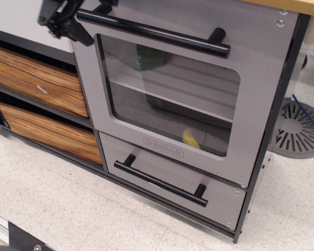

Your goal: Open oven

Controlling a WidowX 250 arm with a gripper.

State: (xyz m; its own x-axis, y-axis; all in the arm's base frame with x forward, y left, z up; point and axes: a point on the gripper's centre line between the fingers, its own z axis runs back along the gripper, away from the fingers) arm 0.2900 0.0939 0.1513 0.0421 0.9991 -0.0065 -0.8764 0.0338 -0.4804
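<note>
Observation.image shows you the oven [172, 99] filling the middle of the frame, its large grey door shut flush against the cabinet. Its long black bar handle [153, 32] runs across the top of the door, sloping down to the right, and below it the clear rounded window [167, 94] lets you see a shelf, a greenish object [149, 56] on the upper level and a small yellow item [190, 139] near the bottom edge. You can read the KidKraft logo [163, 147] just under the window.

Your tool [63, 18] sits at the top left corner of the picture, just beside the left end of the bar handle and over the door's upper left corner. It is dark and partly cut off by the frame edge, its fingers spread, but you cannot tell whether it touches the handle.

Under the oven door you have the smaller grey drawer [170, 180] with its own black handle [162, 180]. To the left are two brown wood-grain drawers [39, 102], one above the other. A pale speckled floor [83, 214] lies below.
</note>
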